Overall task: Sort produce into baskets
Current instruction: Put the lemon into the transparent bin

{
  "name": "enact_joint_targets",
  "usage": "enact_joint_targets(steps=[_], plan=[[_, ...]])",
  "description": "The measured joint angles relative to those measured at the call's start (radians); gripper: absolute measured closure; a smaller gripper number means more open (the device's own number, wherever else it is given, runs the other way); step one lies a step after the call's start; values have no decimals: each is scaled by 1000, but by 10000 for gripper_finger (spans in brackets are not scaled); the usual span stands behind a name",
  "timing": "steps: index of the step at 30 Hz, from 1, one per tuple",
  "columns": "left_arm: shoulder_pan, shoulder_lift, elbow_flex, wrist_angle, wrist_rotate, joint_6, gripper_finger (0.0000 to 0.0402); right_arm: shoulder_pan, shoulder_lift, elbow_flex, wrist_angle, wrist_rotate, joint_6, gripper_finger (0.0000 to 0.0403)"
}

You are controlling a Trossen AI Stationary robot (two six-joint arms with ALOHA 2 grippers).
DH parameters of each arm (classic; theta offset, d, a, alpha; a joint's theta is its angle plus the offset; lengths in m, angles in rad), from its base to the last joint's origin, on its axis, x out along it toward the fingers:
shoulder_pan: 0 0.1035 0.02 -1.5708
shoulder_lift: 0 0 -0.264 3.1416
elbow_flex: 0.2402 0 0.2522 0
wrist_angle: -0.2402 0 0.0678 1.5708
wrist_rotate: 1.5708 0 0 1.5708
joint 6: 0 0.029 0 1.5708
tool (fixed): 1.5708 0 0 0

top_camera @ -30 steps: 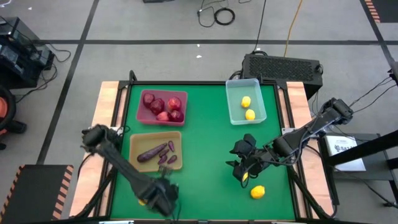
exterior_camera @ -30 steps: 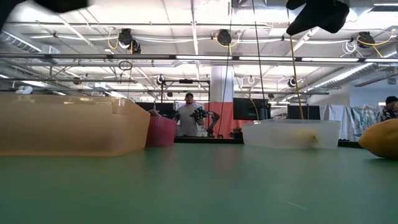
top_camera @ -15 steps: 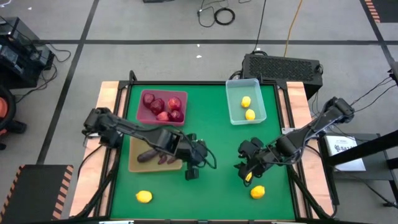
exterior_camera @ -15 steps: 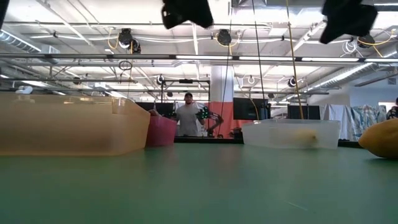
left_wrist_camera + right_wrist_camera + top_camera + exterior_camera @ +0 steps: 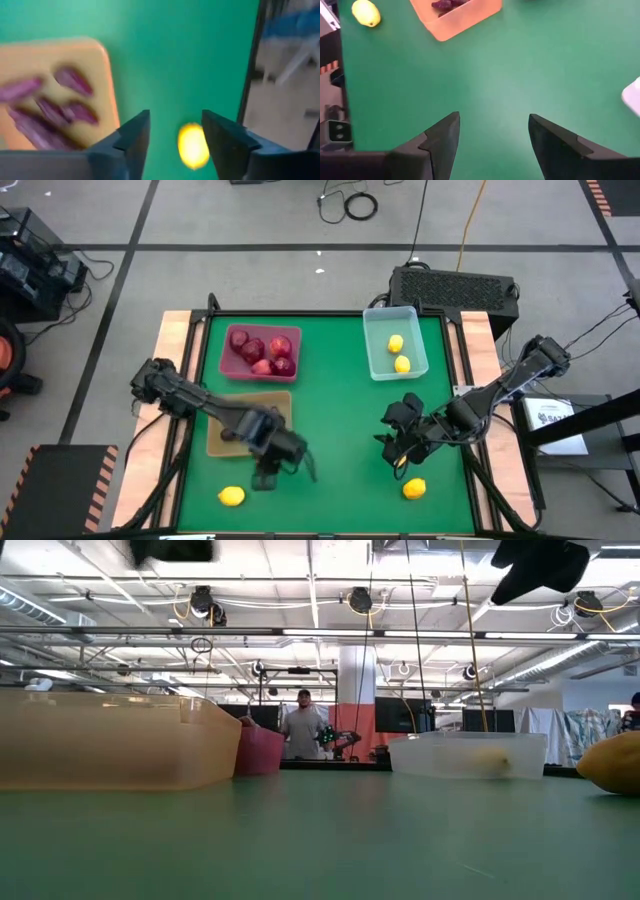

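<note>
Nearest you, your left gripper (image 5: 175,145) hangs over the green table (image 5: 340,410) with its fingers (image 5: 132,137) apart and holding nothing. A lemon (image 5: 192,146) lies on the mat seen through the gap between them, close to one finger. Off to the outer side of the other finger sits the tan tray (image 5: 107,65) with the purple eggplants (image 5: 55,102) in it.

Your right gripper (image 5: 492,137) is spread wide too, with bare mat between its fingers; ahead of the tips lie the tan tray and that same lemon, well apart from them. From above, a second lemon (image 5: 414,489) lies just beside this gripper.

Farther back, the maroon tray (image 5: 228,366) holds the red fruits (image 5: 262,349), and the clear bin (image 5: 378,367) holds two lemons (image 5: 399,354).
</note>
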State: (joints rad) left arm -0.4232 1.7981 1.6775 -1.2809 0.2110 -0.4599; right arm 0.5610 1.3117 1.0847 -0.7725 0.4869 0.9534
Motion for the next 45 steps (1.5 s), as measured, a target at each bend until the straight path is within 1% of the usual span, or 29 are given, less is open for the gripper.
enact_joint_targets(steps=[4,8,13,16,18,20,26,31,35,38,41,45], plan=[[-101,-22,0,-78,24,-29,177,-16,0,0,0,11,-40,177],[-223,-59,0,-127,-32,-194,150,-42,0,0,7,12,-79,177],[-394,-90,-1,-123,-146,-363,135,-84,1,0,27,11,-133,177],[-458,-91,-46,-51,-155,-426,134,-114,1,0,56,11,-165,177],[-476,-90,-97,47,-137,-454,134,-133,1,0,79,11,-173,177],[-490,-89,-147,108,-142,-479,134,-147,1,0,101,11,-173,177],[-492,-90,-292,202,-174,-506,134,-154,1,0,130,2,-149,177],[-497,-90,-397,287,-174,-547,134,-154,1,0,131,-50,-128,177],[-503,-90,-450,370,-169,-557,134,-154,1,0,135,-69,-100,177],[-503,-90,-478,353,-190,-581,134,-154,1,0,137,-74,-95,177],[-498,-89,-504,362,-191,-582,134,-154,1,0,138,-75,-67,177],[-500,-89,-545,410,-191,-571,134,-154,1,0,141,-75,-66,177]])
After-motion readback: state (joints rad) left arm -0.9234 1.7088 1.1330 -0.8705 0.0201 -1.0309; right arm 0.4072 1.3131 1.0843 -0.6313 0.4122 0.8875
